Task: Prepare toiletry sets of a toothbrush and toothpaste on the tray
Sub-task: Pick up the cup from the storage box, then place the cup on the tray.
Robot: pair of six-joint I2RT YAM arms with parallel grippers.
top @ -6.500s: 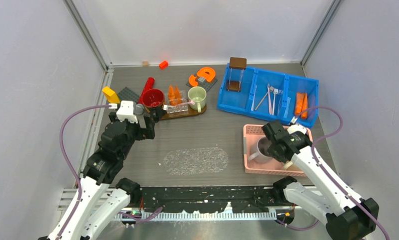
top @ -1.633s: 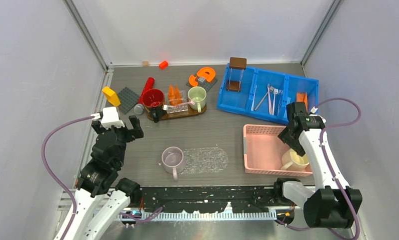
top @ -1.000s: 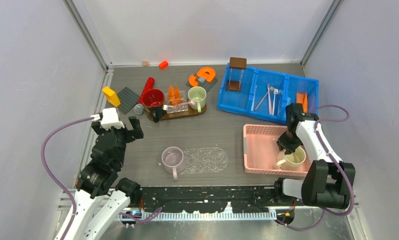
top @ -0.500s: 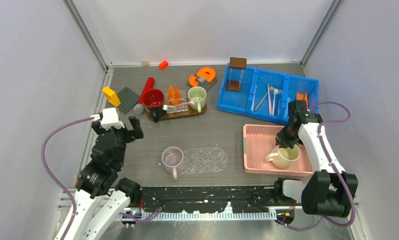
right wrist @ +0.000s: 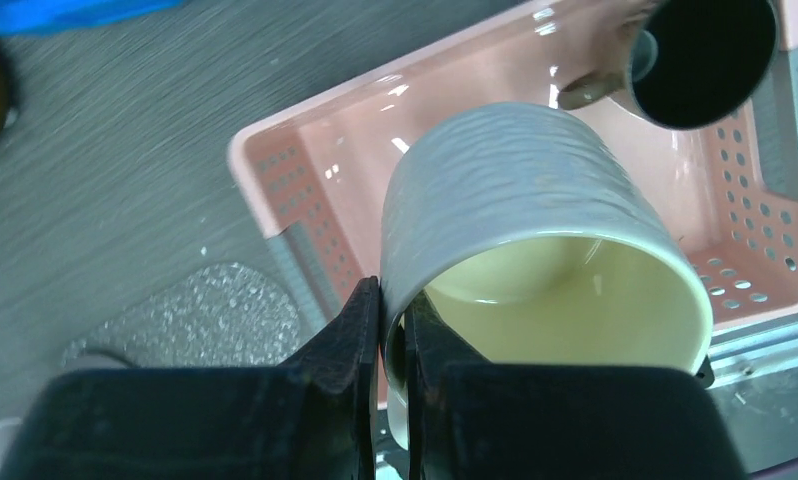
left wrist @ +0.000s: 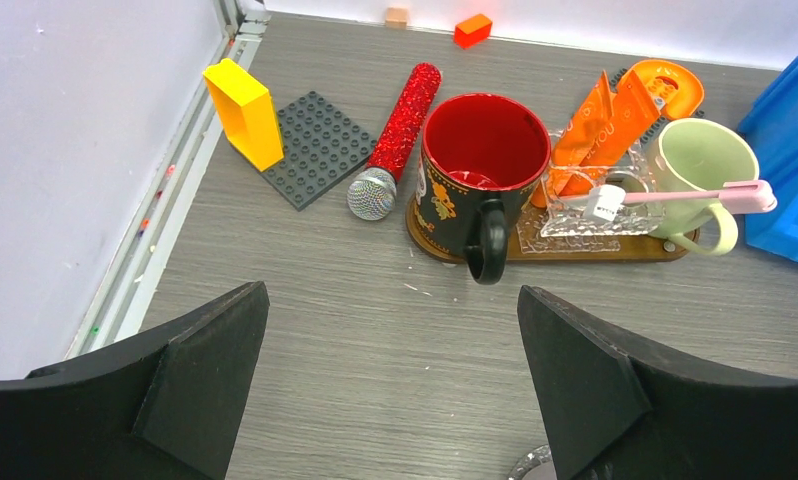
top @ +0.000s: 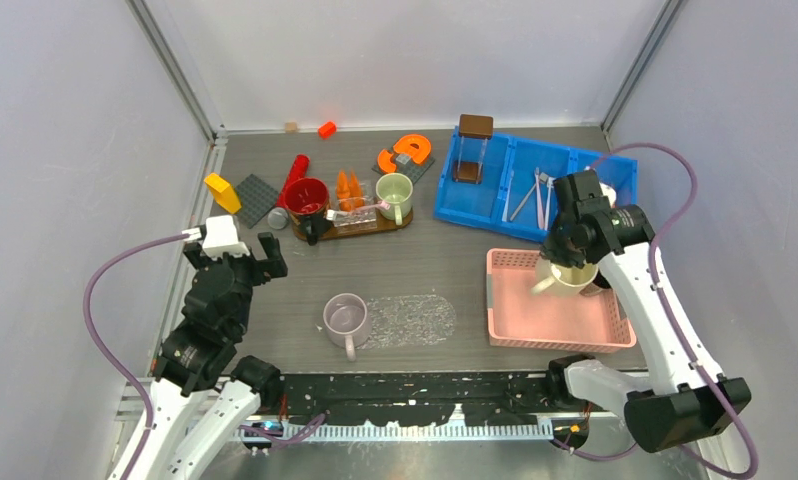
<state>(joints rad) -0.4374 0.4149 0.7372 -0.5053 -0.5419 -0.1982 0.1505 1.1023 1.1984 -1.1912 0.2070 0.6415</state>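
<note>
The brown oval tray [top: 399, 224] stands at the back left and carries a red mug [left wrist: 483, 150], a green mug [left wrist: 697, 158] and a clear glass holder. Orange toothpaste tubes [left wrist: 587, 128] stand in the holder. A pink toothbrush [left wrist: 680, 196] lies across the holder and the green mug. More toothbrushes [top: 541, 196] lie in the blue bin [top: 485, 210]. My right gripper [right wrist: 390, 300] is shut on the rim of a cream mug [right wrist: 515, 190], held above the pink basket [top: 505, 320]. My left gripper [left wrist: 390, 380] hangs open over bare table in front of the tray.
A dark mug [right wrist: 705, 55] stands in the pink basket's far corner. A pale lilac mug [top: 346, 318] sits beside a glittery mat [top: 405, 320] at the table's middle. A yellow block [left wrist: 243, 112], grey baseplate [left wrist: 320, 148] and red glitter microphone [left wrist: 400, 120] lie left of the tray.
My right gripper has closed on the cream mug's rim and lifted it from the basket's near right corner up and toward the basket's far side. The left arm has drawn back a little to the left.
</note>
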